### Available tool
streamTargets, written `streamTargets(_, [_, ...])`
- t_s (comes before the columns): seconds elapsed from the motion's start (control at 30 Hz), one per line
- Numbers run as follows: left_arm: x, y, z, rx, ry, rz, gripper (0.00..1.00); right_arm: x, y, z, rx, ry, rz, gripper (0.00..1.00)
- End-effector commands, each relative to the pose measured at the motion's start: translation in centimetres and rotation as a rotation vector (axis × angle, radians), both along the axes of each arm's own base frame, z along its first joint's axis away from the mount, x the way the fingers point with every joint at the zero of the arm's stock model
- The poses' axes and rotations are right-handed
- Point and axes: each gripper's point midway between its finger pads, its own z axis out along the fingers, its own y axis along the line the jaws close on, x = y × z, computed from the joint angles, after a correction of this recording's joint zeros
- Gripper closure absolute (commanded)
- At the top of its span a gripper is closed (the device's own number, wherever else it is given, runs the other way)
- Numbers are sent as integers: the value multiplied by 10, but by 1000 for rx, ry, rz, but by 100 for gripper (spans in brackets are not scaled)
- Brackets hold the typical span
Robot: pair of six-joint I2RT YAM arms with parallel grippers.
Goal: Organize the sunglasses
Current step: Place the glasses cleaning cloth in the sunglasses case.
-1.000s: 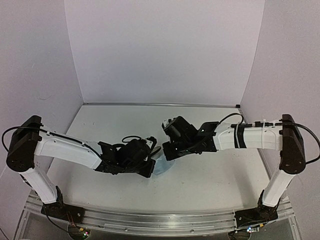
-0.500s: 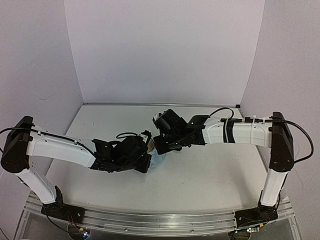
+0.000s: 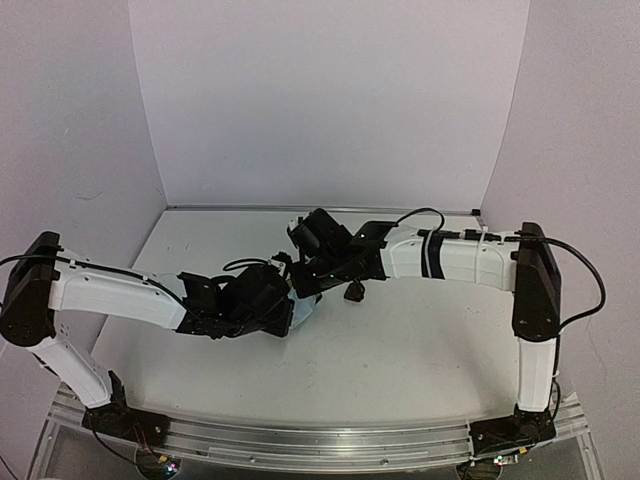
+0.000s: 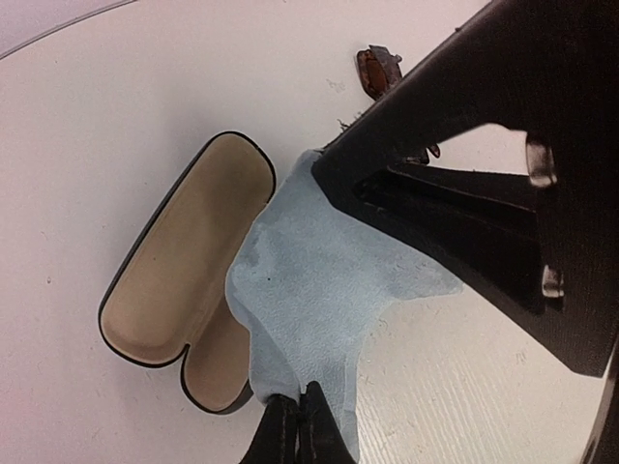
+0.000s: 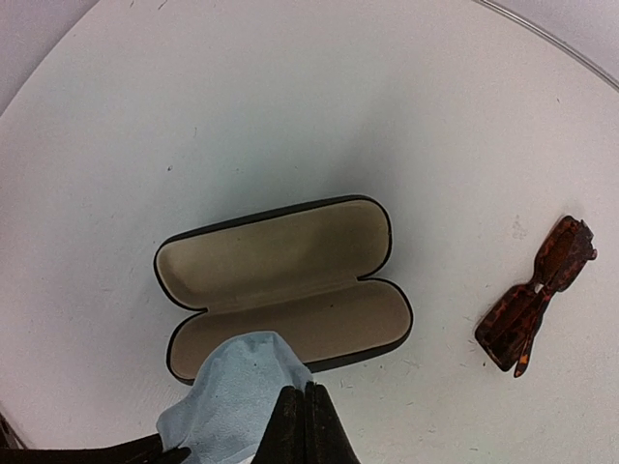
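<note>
The sunglasses (image 5: 537, 295), a folded brown tortoiseshell pair, lie on the white table to the right of the open black case with tan lining (image 5: 280, 280). They also show in the left wrist view (image 4: 377, 70) and in the top view (image 3: 353, 292). My left gripper (image 4: 297, 425) is shut on one corner of the light blue cloth (image 4: 319, 280). My right gripper (image 5: 308, 425) is shut on another corner of the cloth (image 5: 232, 406). The cloth hangs between them over one end of the case (image 4: 184, 280). In the top view the arms hide the case.
The right arm's black wrist (image 4: 484, 193) fills the upper right of the left wrist view, close above the cloth. The two grippers meet near the table's middle (image 3: 296, 298). The table's back wall edge (image 3: 320, 208) lies beyond.
Both grippers have moved left and toward the back with the cloth held between them. The right arm has stretched further left, uncovering the sunglasses in the top view.
</note>
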Motion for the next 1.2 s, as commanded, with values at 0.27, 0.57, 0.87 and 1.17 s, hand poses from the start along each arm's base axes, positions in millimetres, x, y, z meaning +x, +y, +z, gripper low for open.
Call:
streamTargets(0.27, [25, 35, 14, -49, -38, 107, 100, 28, 21, 20, 48, -39, -2, 100])
streamTargets(0.57, [38, 41, 7, -77, -18, 121, 100, 46, 25, 17, 67, -32, -6, 100])
streamTargets(0.87, [50, 38, 3, -82, -2, 114, 100, 59, 28, 10, 74, -19, -4, 100])
streamTargets(1.17, [57, 42, -5, -84, 17, 124, 100, 70, 30, 6, 82, -12, -3, 100])
